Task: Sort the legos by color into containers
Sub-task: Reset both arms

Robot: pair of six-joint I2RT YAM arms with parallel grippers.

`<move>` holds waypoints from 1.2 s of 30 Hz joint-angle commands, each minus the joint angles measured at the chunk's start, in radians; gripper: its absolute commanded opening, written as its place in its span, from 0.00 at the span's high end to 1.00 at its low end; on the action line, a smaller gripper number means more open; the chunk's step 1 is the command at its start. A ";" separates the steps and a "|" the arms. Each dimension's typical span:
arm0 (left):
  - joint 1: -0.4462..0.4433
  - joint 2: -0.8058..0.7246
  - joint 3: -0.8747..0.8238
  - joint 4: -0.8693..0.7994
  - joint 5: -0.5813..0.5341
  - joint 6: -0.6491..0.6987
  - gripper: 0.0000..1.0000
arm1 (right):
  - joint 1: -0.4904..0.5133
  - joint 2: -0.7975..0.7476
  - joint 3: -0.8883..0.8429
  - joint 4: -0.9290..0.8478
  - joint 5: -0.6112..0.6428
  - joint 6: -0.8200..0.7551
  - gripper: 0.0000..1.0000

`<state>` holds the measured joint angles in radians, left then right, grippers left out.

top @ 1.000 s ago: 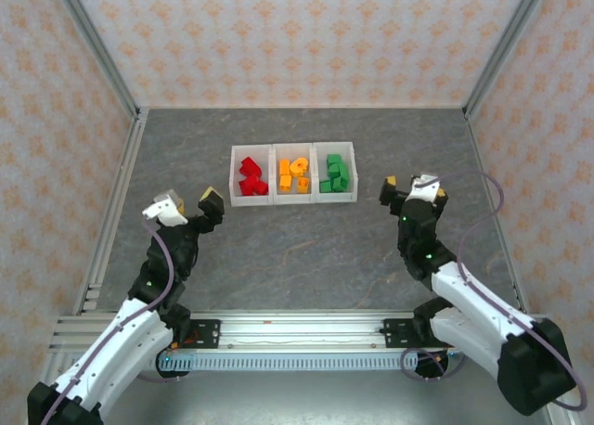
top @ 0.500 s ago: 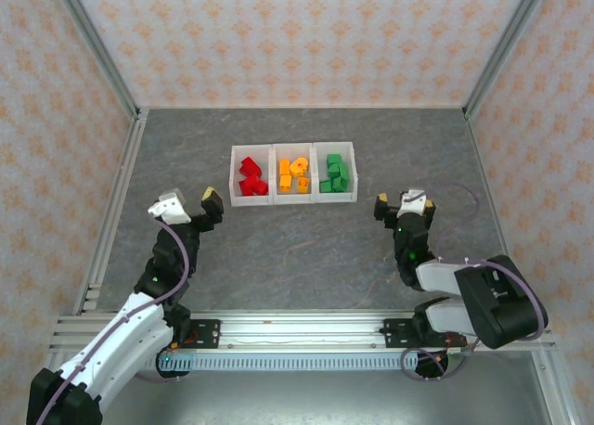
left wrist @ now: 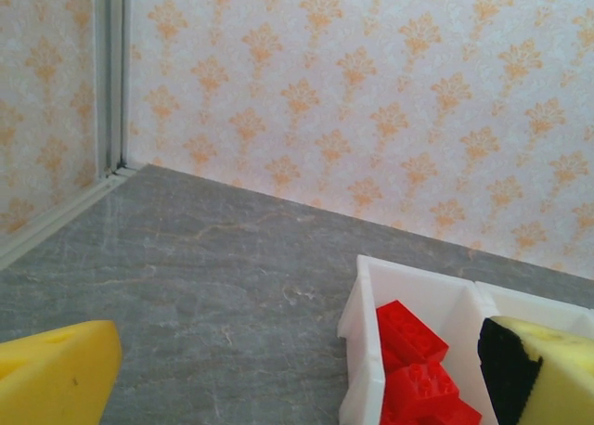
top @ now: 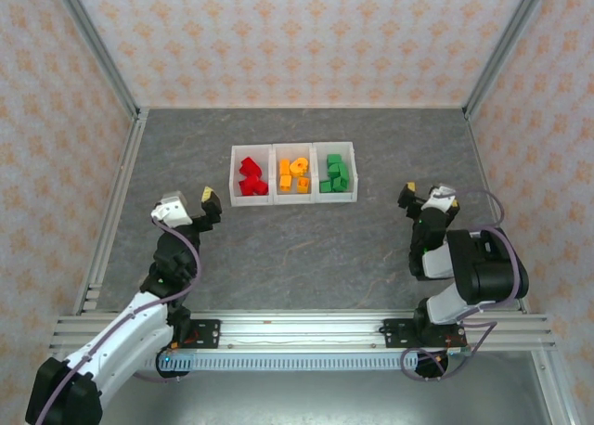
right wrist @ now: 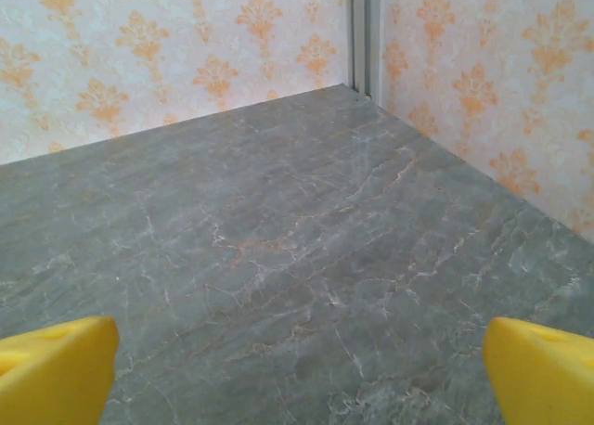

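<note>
Since the legos point(top: 292, 175) all sit sorted by colour in the bins point(top: 313, 199) at twelve o'clock, we have the left gripper point(top: 191, 204) at nine and the right gripper point(top: 426, 197) at three, jaws spread and empty, and should park wide of those bins.

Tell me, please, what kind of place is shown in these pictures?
Most likely a robot test cell, not a home: a grey table boxed in by wallpapered panels on metal frame posts, two arms bolted to a rail, and white bins holding sorted bricks.
</note>
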<state>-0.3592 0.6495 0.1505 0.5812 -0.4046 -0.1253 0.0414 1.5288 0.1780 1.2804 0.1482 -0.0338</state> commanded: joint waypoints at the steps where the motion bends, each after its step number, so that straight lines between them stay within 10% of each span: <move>1: 0.006 0.057 -0.039 0.188 -0.075 0.109 0.01 | 0.013 -0.007 0.035 -0.008 -0.022 0.018 0.00; 12: 0.135 0.542 -0.113 0.690 -0.055 0.155 0.00 | 0.022 -0.007 0.035 -0.011 -0.004 0.014 0.00; 19: 0.333 0.934 -0.044 1.044 0.299 0.134 0.00 | 0.022 -0.007 0.035 -0.009 -0.004 0.015 0.00; 22: 0.357 0.853 0.055 0.707 0.353 0.106 0.00 | 0.022 -0.007 0.035 -0.007 -0.004 0.015 0.00; 36: 0.344 0.889 0.050 0.771 0.222 0.086 0.01 | 0.022 -0.007 0.037 -0.011 -0.006 0.016 0.00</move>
<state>-0.0086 1.5322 0.1867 1.3502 -0.1692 -0.0326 0.0586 1.5284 0.1967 1.2713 0.1402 -0.0261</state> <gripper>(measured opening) 0.994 0.998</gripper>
